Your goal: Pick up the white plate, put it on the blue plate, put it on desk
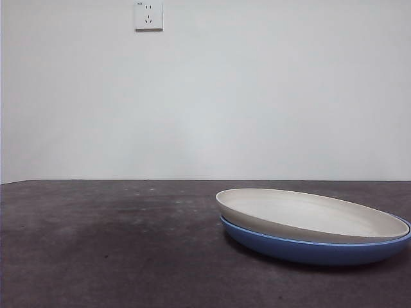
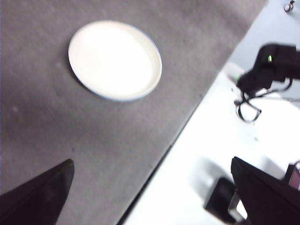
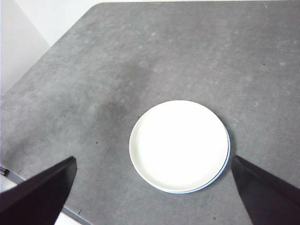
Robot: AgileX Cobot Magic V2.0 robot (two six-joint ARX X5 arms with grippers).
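The white plate point(image 1: 308, 213) lies stacked inside the blue plate point(image 1: 302, 249) on the desk point(image 1: 115, 244), at the right of the front view. Only the blue plate's side and rim show under it. In the right wrist view the white plate point(image 3: 179, 145) sits well below my right gripper point(image 3: 152, 197), with a thin blue rim point(image 3: 228, 154) at one side. My right gripper is open and empty. In the left wrist view the white plate point(image 2: 115, 59) lies far off from my left gripper point(image 2: 152, 197), which is open, empty and high over the desk's edge.
A wall socket point(image 1: 148, 15) sits on the white wall behind the desk. The left wrist view shows the desk's edge point(image 2: 187, 122), the pale floor beyond it and a dark piece of equipment point(image 2: 267, 70).
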